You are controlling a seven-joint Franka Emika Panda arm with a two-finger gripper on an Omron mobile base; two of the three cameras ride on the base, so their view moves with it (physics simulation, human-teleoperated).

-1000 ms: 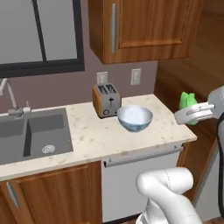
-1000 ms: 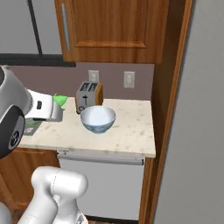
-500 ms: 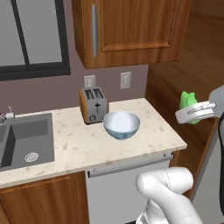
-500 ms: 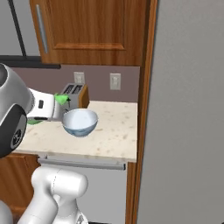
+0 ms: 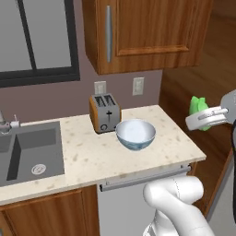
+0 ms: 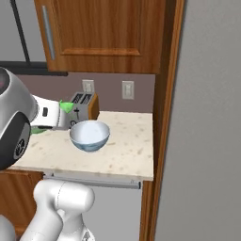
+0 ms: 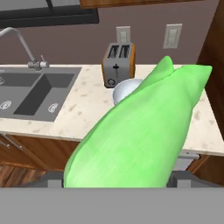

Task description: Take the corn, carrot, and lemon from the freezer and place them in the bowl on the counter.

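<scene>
Off the front edge of the tabletop [image 5: 87, 154], your gripper [image 5: 206, 116] is holding the corn [image 5: 198, 106] w/ its jaws set wide around the husk, leafy tips pointing up. You're carrying it well above counter height, prob. so it clears the edge on the way over to the bowl [image 5: 135, 134]. Seen from the hand cam, the corn [image 7: 140, 131] is blocking most of the bowl [image 7: 124, 89], w/ just a sliver of white rim peeking past it, so you're roughly lined up on target but not over it yet. That bowl is sitting open side up, nothing in it as far as I can tell, just in front of the toaster [image 5: 104, 112]. Beige speckled stone top, sink [image 5: 27, 154] at the left end, wood cabinets [image 5: 138, 32] overhead, two wall outlets [image 5: 137, 86] behind. Carrot and lemon: can't place them.
</scene>
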